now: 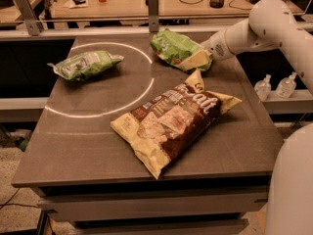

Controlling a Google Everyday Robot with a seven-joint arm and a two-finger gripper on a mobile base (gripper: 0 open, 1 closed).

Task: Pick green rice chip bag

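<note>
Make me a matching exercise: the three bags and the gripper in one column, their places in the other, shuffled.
1. green rice chip bag
2. slim green bag
3. brown-and-cream bag
4. gripper

A. front middle of the table
B. at the green rice chip bag's right end
C. far side, right of centre
D. left side

Pairs: 1-C, 2-D, 3-A, 4-B

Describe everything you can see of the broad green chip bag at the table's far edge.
The broad, bright green crinkly rice chip bag lies flattish on the dark table near its far edge, with a pale print patch. The white gripper sits at its right end, seemingly touching it.
</note>
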